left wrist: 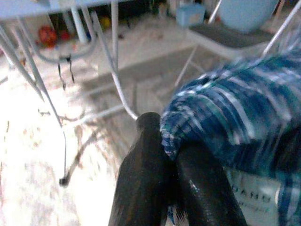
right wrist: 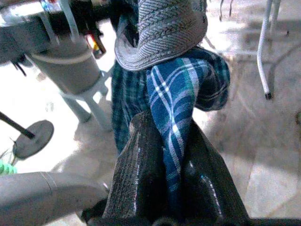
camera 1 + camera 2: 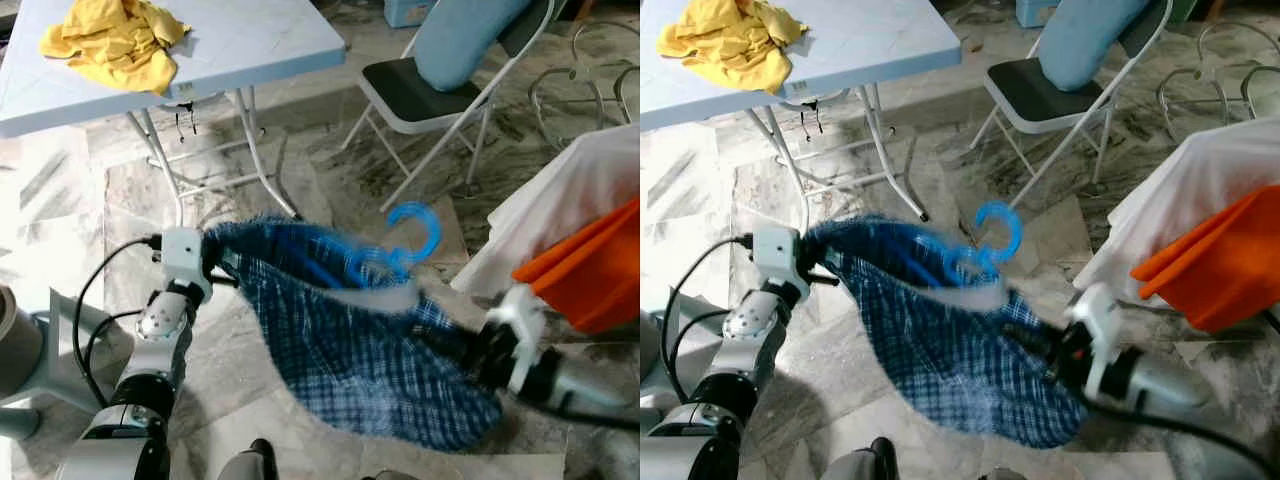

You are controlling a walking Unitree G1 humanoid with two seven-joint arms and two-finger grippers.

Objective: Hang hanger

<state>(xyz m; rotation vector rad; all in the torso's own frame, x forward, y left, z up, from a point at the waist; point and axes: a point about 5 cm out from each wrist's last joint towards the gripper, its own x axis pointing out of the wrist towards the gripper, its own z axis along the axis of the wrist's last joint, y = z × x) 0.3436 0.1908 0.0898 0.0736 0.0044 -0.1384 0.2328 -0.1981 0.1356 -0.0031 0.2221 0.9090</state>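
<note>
Nearest the robot, a blue plaid shirt (image 3: 370,370) sags in a wide pouch between both arms, stretched over the marble floor (image 3: 90,200). The left claw (image 1: 164,155) is clenched on one gathered edge of the shirt, the cloth bunched right between its two black fingers (image 1: 146,174); from the head views it sits at the near left, level with the shirt's upper hem. The right claw (image 2: 171,155) is at the near right, lower down, and likewise grasps a fold of the plaid, which runs down between its fingers (image 2: 136,174). In the right wrist view a grey ribbed collar piece (image 2: 160,33) lies just above that fold.

A blue plastic hanger (image 3: 415,235) sits inside the shirt, its curved hook rising out of the neck opening at the middle of the scene, above the white collar label (image 3: 375,297). The hook is free in the air, touching nothing.

To the right, white cloth (image 3: 560,200) drapes over something, with an orange cloth (image 3: 590,265) lying on it. Farther off at the left stands a pale folding table (image 3: 250,40) carrying a crumpled yellow garment (image 3: 115,40). Far right of it is a folding chair (image 3: 420,90) with a light blue cushion (image 3: 465,35) leaning on its seat.
</note>
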